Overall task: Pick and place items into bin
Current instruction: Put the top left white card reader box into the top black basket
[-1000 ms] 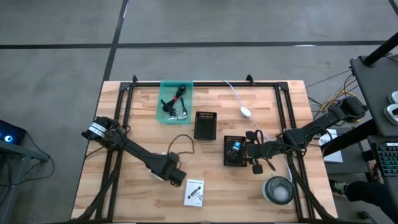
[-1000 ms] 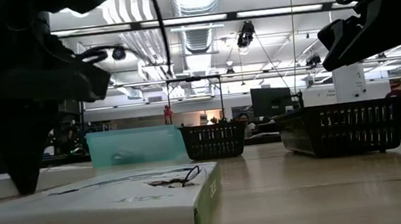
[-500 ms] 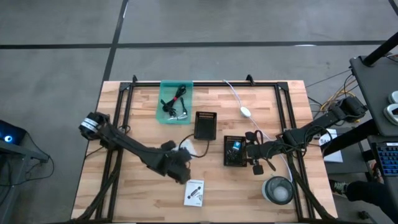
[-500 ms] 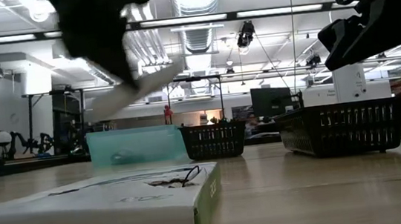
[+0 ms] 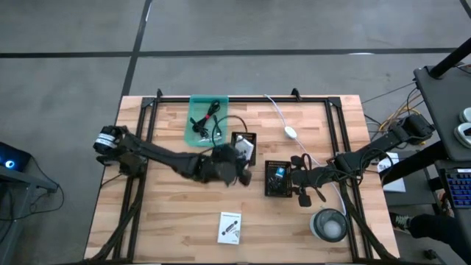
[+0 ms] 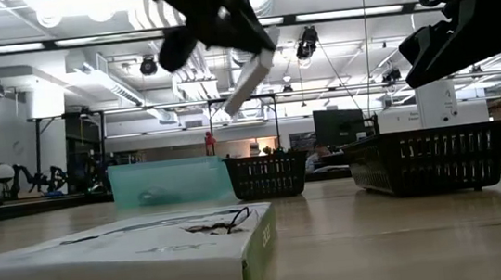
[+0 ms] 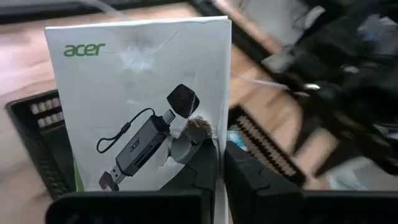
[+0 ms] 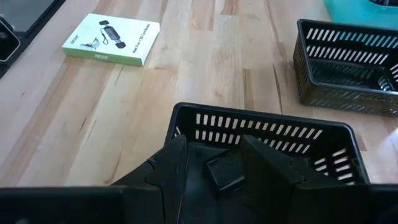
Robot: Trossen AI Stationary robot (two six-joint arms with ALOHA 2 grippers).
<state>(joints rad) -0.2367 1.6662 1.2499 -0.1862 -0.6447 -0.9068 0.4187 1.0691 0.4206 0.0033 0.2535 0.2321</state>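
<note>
My left gripper hangs above the table's middle, beside the smaller black basket, shut on a white printed packet. In the low view that packet is high above the table and tilted. A second white packet lies flat near the table's near edge. The teal bin at the far edge holds coiled cables. My right gripper is open and hovers above the larger black basket, which holds a small dark piece. My left gripper pinches the white packet between its two fingers at one edge, near a corner, below the printed picture. The packet is lifted clear of the table and tilted, standing out past the fingertips. How far back it reaches cannot be seen.
A white oval on a white cord lies right of the bin. A round clear container stands near the right near corner. Black frame rails run along the table's sides. Bare wood lies between the lying packet and the baskets.
My left gripper has risen from the table's near left part and swung toward the far right, to the smaller black basket, carrying the white packet. That packet has gone from the table top to high in the air, tilted. The right arm has kept still.
</note>
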